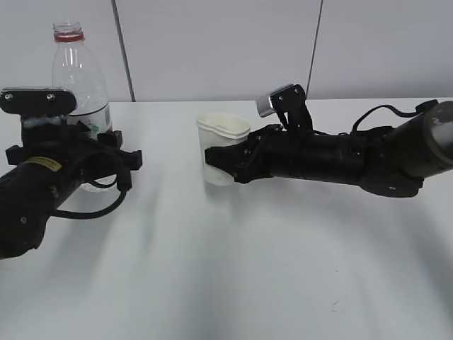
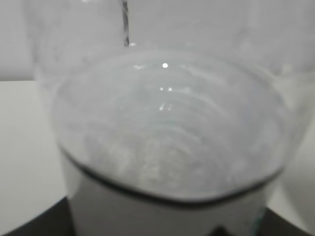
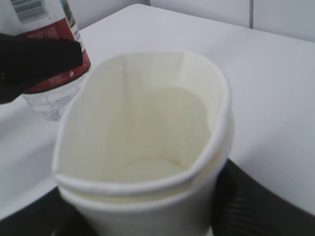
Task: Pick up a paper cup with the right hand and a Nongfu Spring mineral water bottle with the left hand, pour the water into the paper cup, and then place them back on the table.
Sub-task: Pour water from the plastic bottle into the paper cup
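The clear Nongfu Spring mineral water bottle (image 1: 79,78) is held uncapped above the far left of the table (image 1: 226,269), with a red neck ring. My left gripper (image 1: 122,147) is shut around its lower body. The bottle fills the left wrist view (image 2: 167,128), and its red label shows in the right wrist view (image 3: 54,73) with a black left finger across it. The white paper cup (image 1: 223,134) sits near the middle, two nested cups with water in the cream inside (image 3: 147,128). My right gripper (image 1: 219,159) is shut on it and squeezes the rim into an oval.
A grey panelled wall (image 1: 226,42) runs behind the table's far edge. Both black arms lie low over the white tabletop, the left from the left edge, the right (image 1: 368,156) from the right edge. A looped cable (image 1: 106,205) hangs under the left arm.
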Robot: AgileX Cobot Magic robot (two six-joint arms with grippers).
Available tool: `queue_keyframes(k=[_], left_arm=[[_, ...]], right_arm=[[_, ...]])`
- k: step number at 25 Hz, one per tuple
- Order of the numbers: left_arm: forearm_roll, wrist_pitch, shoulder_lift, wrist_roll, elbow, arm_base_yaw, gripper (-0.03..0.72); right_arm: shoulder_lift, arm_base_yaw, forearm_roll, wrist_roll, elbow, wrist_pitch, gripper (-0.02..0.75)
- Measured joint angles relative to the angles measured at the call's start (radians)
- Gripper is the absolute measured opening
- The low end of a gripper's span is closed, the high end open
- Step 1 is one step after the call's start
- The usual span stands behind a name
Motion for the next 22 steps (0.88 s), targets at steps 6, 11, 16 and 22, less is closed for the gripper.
queue_keyframes(k=[6, 11, 16, 22], left_arm=[[0.055, -0.100, 0.079, -0.035, 0.000, 0.000, 0.366], [0.094, -0.166, 0.128, -0.035, 0.000, 0.000, 0.366], [0.149, -0.185, 0.130, -0.036, -0.001, 0.006, 0.366], [0.217, -0.193, 0.181, -0.036, -0.038, 0.041, 0.366]], right_arm=[[0.000, 0.000, 0.147, -0.085, 0.000, 0.006, 0.426], [0.000, 0.000, 0.334, -0.201, 0.000, 0.080, 0.426], [0.000, 0.000, 0.517, -0.309, 0.000, 0.159, 0.426], [0.007, 0.000, 0.728, -0.448, 0.000, 0.202, 0.426]])
